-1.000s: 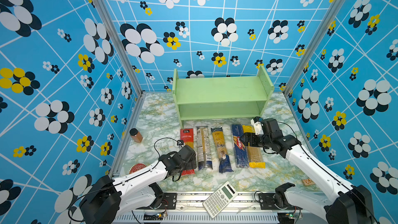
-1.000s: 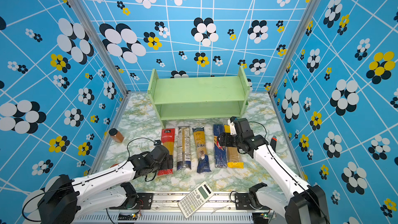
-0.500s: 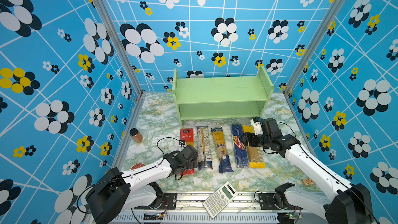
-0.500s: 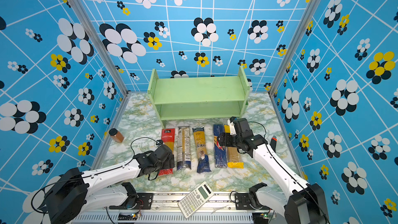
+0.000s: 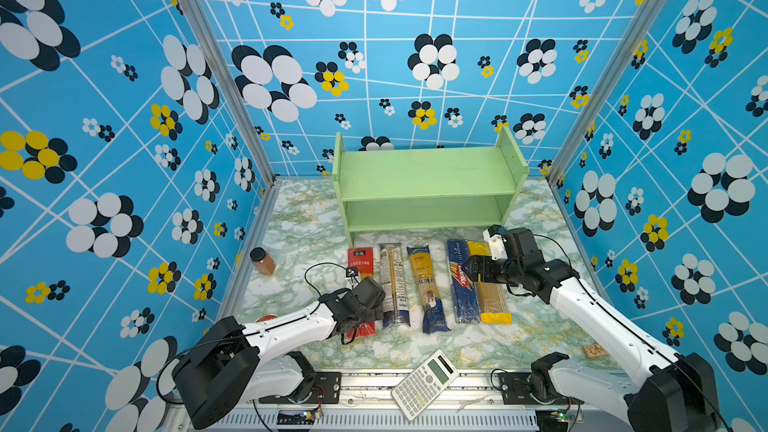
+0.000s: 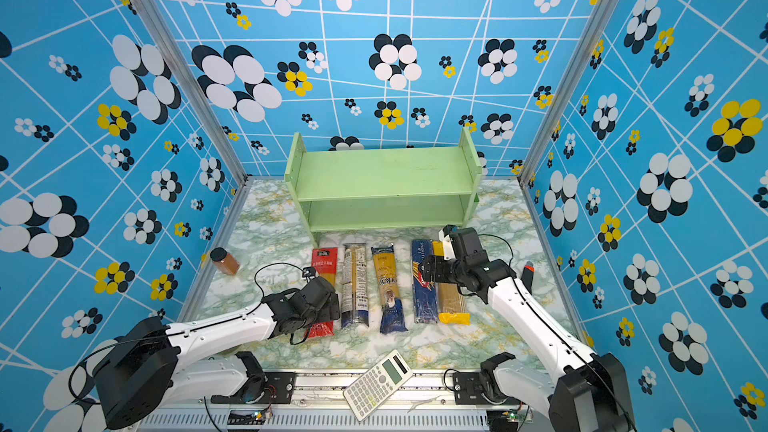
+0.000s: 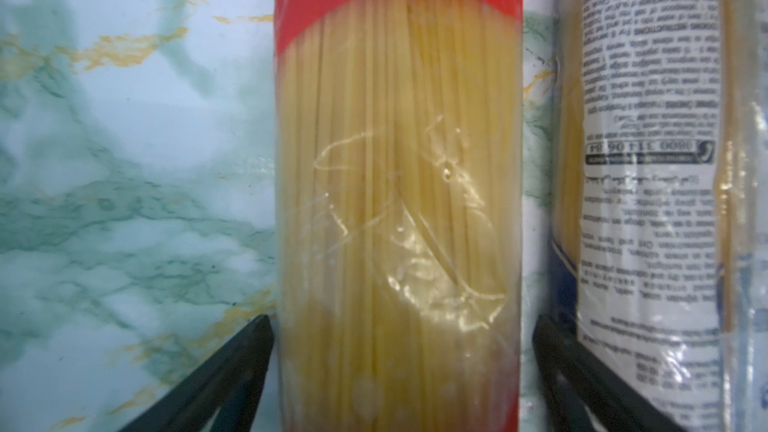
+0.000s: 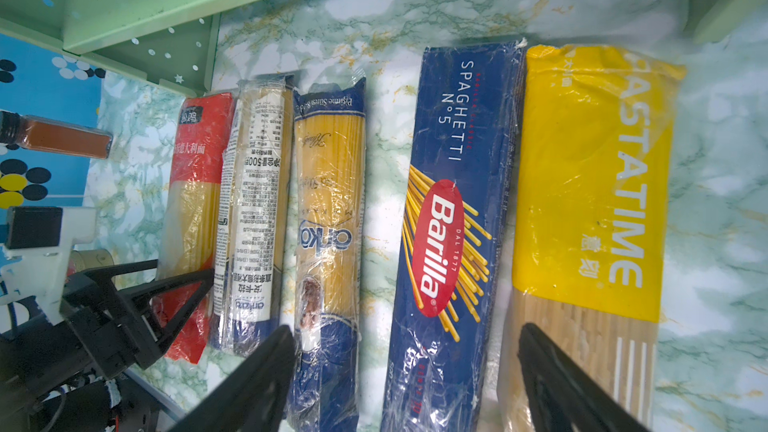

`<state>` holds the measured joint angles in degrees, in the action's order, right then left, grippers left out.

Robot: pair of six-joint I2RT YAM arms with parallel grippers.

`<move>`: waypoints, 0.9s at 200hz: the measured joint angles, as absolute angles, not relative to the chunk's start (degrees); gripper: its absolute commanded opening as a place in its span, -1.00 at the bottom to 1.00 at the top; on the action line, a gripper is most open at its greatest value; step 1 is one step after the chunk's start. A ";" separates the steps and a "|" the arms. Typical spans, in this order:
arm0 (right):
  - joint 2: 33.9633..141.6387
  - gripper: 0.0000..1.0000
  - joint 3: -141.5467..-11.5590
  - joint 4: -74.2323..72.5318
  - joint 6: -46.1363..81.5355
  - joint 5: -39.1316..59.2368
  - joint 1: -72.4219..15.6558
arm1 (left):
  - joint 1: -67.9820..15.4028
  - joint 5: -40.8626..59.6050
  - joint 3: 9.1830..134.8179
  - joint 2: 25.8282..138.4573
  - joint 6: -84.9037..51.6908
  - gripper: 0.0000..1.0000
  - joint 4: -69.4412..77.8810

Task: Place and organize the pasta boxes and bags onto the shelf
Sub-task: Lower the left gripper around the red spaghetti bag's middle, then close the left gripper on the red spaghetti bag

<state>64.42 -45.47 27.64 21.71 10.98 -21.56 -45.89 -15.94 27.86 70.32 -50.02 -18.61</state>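
Five pasta packs lie side by side on the marble table in front of the light-green shelf (image 5: 428, 172): a red-ended clear bag (image 5: 360, 261), a clear and navy bag (image 5: 392, 280), a yellow and navy bag (image 5: 426, 284), a dark blue Barilla box (image 5: 459, 284) and a yellow bag (image 5: 492, 301). My left gripper (image 7: 399, 320) is open and low over the red-ended bag (image 7: 395, 160), with a finger on each side of it and a thin gap at both. My right gripper (image 8: 406, 328) hangs open above the Barilla box (image 8: 453, 209). Both shelf tiers are bare.
A white calculator (image 5: 424, 384) lies on the front rail. A brown jar with a black lid (image 5: 262, 261) lies near the left wall. A small wooden block (image 5: 593, 352) sits at the front right. The clear and navy bag (image 7: 648, 160) lies close beside my left gripper.
My left arm has shifted slightly and settled over the red-ended bag. The right arm has hardly moved. No pack has moved.
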 measured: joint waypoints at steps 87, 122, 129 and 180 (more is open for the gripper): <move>64.47 0.74 -45.36 26.76 21.74 10.98 -21.65 | -47.31 -18.79 32.67 77.28 -50.22 0.93 -23.64; 64.45 0.74 -45.36 26.76 21.71 10.96 -21.65 | -47.68 -19.16 33.39 78.28 -51.37 0.93 -23.81; 64.47 0.74 -45.36 26.74 21.71 10.96 -21.65 | -47.77 -19.31 33.45 78.32 -51.66 0.93 -23.83; 64.47 0.74 -45.25 26.63 21.71 10.96 -21.65 | -48.27 -19.81 34.63 79.44 -53.67 0.95 -25.54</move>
